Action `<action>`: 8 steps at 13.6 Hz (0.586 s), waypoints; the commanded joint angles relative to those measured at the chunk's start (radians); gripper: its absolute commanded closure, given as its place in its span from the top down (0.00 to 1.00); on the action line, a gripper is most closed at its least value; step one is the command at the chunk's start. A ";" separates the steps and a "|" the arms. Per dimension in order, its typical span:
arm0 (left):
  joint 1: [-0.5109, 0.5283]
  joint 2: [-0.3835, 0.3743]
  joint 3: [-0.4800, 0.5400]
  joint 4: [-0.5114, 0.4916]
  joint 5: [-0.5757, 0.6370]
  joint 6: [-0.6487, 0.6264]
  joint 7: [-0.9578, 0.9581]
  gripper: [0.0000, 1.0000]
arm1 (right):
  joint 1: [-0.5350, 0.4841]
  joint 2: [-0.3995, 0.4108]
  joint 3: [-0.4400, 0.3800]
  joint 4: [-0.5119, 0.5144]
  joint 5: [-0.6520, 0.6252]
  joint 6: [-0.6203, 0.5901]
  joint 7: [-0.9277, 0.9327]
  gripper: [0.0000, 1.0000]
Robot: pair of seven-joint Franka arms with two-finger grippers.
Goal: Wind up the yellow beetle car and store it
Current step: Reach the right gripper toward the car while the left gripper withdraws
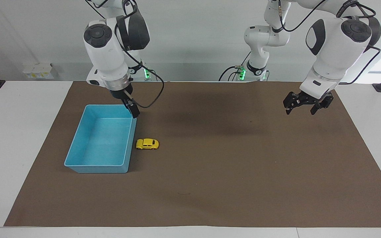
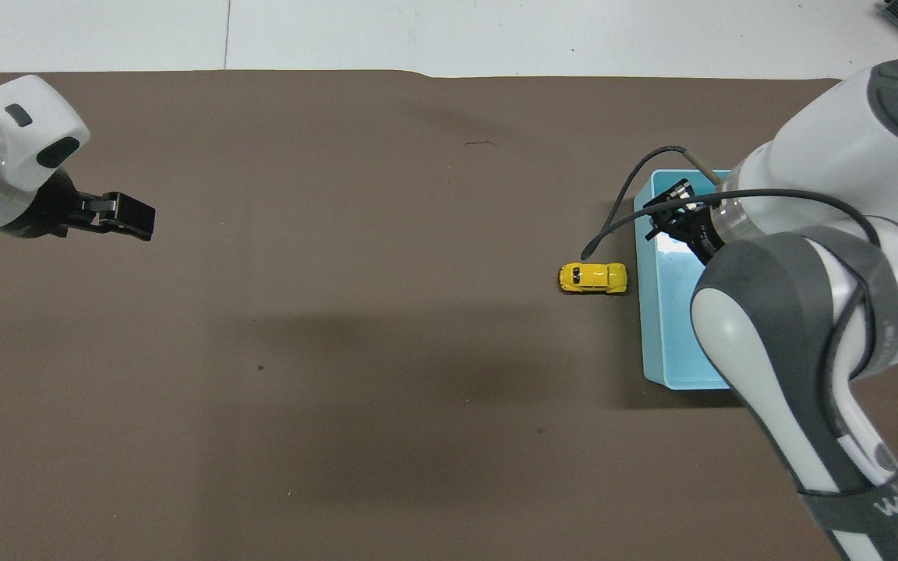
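Nothing was done yet. Right gripper (image 1: 134, 111) hung open over the blue tray (image 1: 78, 145) rim nearest the car. Left gripper (image 1: 303, 105) waited open and empty above the brown mat (image 1: 227, 185), toward its own end. Further out, the yellow beetle car (image 1: 147, 144) sat on the mat just beside the tray's long wall, unwound, unstored.

tiny yellow beetle car (image 1: 147, 144) sits upright on its wheels just beside the blue tray (image 1: 78, 145).
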 commanded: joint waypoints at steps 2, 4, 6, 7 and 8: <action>0.013 -0.016 -0.002 0.068 -0.034 -0.084 0.029 1.00 | 0.004 -0.005 0.013 -0.082 0.009 0.112 0.164 1.00; 0.013 -0.050 -0.005 0.068 -0.034 -0.114 0.025 1.00 | 0.004 -0.006 0.013 -0.119 0.009 0.172 0.256 1.00; 0.015 -0.081 -0.008 0.054 -0.034 -0.167 0.023 1.00 | 0.004 0.001 0.013 -0.154 0.009 0.227 0.353 1.00; 0.015 -0.081 -0.007 0.055 -0.034 -0.192 0.023 1.00 | 0.006 0.004 0.013 -0.173 0.009 0.252 0.393 1.00; 0.021 -0.081 -0.008 0.054 -0.034 -0.189 0.023 1.00 | 0.012 0.006 0.013 -0.193 0.009 0.274 0.425 1.00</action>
